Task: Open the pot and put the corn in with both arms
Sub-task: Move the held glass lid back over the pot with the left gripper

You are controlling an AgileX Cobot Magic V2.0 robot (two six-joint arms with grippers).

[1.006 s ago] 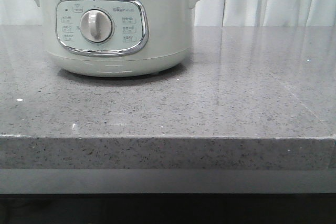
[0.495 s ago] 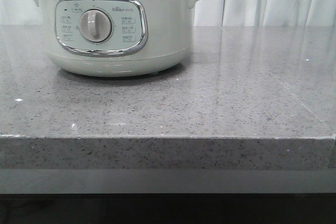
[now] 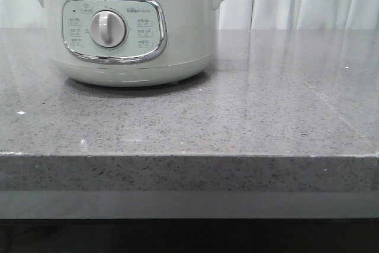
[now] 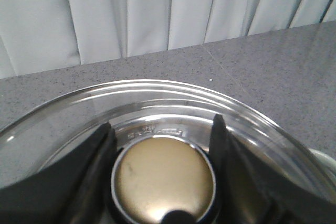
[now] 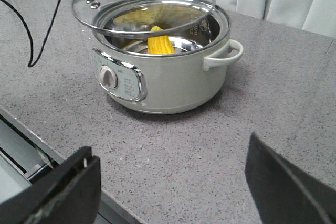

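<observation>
One corn (image 5: 160,44) lies inside the pot (image 5: 168,80); my left claw (image 4: 164,174) clamps the lid (image 5: 144,3) knob above it; my right claw (image 5: 170,195) gapes wide, empty.

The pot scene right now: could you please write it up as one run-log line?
corn: inside pot | lid: held above pot, left gripper shut on knob | right gripper: open, empty

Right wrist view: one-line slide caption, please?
Corn sits inside the pot while the lid hangs just above the rim.

Glossy pale pot (image 3: 127,31), chrome-framed panel (image 3: 114,29), clear glass lid (image 5: 144,2), polished speckled stone counter (image 3: 237,117)
</observation>
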